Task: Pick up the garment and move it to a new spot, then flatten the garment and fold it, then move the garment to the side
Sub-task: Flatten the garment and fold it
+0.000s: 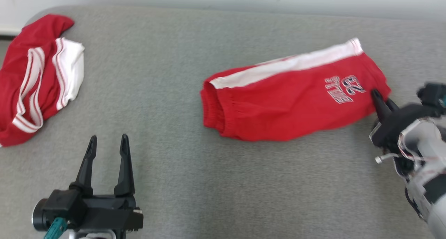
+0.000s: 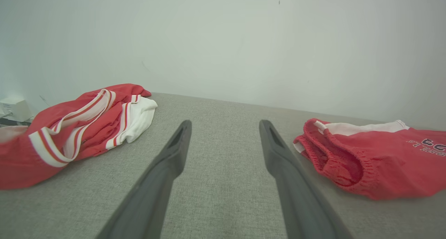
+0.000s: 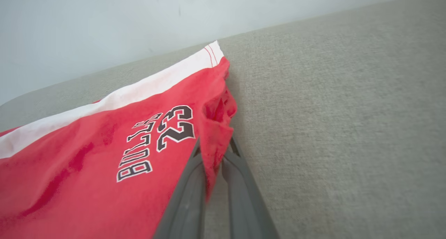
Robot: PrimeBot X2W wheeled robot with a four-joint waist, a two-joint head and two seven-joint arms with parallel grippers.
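The red Bulls shorts (image 1: 296, 103) lay right of centre on the grey padded surface (image 1: 174, 190). The right gripper (image 1: 382, 97) pinched their hem corner between narrow jaws, probably to drag them aside. The right wrist view showed cloth bunched between its fingers. The head view added the left gripper (image 1: 108, 141), wide and empty, and a red-and-white jersey (image 1: 35, 82) far left.

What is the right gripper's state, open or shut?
Shut on the shorts: the right gripper has both fingers close together, pinching a fold of red hem between them.
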